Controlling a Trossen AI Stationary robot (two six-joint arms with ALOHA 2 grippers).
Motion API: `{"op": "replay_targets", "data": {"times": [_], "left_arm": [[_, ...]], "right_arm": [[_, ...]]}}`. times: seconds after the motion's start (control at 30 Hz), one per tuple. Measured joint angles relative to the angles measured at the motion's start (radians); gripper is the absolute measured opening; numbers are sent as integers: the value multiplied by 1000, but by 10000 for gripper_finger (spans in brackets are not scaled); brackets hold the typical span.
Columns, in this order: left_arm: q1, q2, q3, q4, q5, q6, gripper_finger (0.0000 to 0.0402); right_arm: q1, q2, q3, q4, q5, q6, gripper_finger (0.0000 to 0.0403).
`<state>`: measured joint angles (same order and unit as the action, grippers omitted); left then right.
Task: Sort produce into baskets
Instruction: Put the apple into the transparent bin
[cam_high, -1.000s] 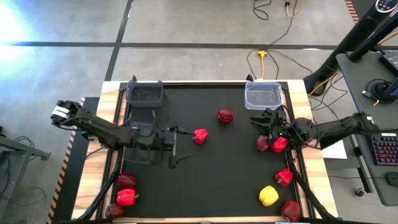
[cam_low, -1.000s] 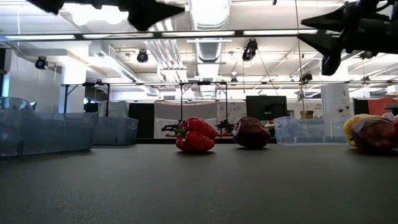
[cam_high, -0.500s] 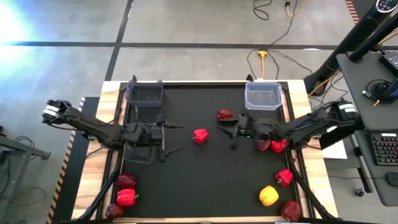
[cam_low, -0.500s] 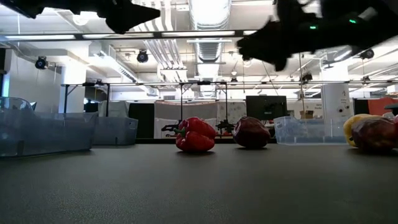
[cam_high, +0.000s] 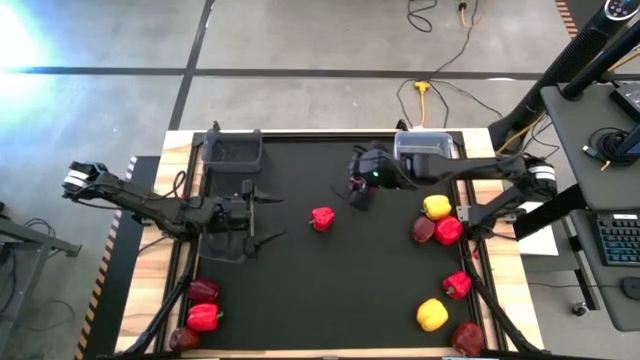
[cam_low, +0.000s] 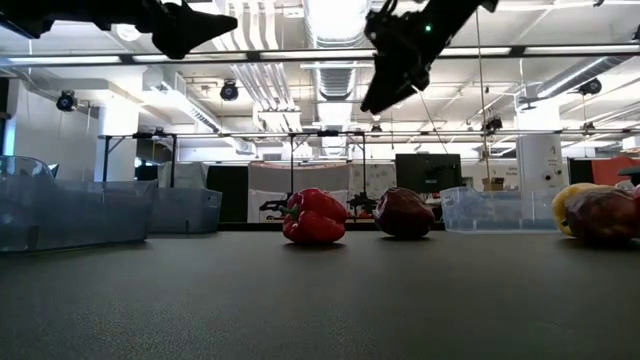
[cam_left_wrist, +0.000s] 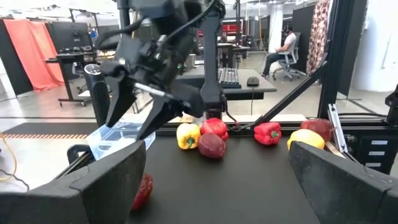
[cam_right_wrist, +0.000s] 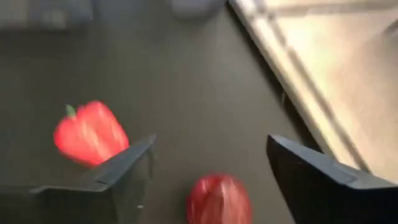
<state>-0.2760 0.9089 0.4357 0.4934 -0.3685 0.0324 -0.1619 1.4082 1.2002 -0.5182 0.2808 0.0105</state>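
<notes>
A dark maroon fruit (cam_high: 356, 186) rests on the black mat at far centre. My right gripper (cam_high: 360, 196) hovers open above it; in the right wrist view its fingers (cam_right_wrist: 134, 163) stand on either side of the fruit (cam_right_wrist: 219, 198) without touching. A red pepper (cam_high: 321, 218) lies at mid-table. My left gripper (cam_high: 266, 216) is open and empty to that pepper's left, above a dark basket (cam_high: 226, 243). A yellow pepper (cam_high: 436, 207), a maroon fruit (cam_high: 423, 230) and a red pepper (cam_high: 449, 232) sit together at the right.
A dark basket (cam_high: 232, 150) stands at the far left and a clear bluish basket (cam_high: 422, 153) at the far right. Three pieces (cam_high: 203, 317) lie at the near left. A red pepper (cam_high: 456, 285), a yellow pepper (cam_high: 432, 315) and a maroon fruit (cam_high: 467, 337) lie at the near right.
My right gripper has swung from the pile at the table's right toward the left and far edge, and now stands over the maroon fruit at far centre. My left gripper has drawn back a little toward the table's left edge. No produce has moved.
</notes>
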Motion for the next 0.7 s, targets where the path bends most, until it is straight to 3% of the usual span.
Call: {"op": "replay_targets", "data": {"times": [0.23,0.43,0.57,0.7], "left_arm": [[0,11,1,0,0,-17,378],[0,12,0,-2,0,-19,378],[0,12,0,-7,0,-19,378],[0,12,0,-17,-4,-17,378]], "right_arm": [[-89,113,100,-165,-63,-32,393],[-172,228,122,-292,-105,-102,400],[-198,292,121,-309,-178,-176,400],[-199,346,121,-304,-179,-307,400]]}}
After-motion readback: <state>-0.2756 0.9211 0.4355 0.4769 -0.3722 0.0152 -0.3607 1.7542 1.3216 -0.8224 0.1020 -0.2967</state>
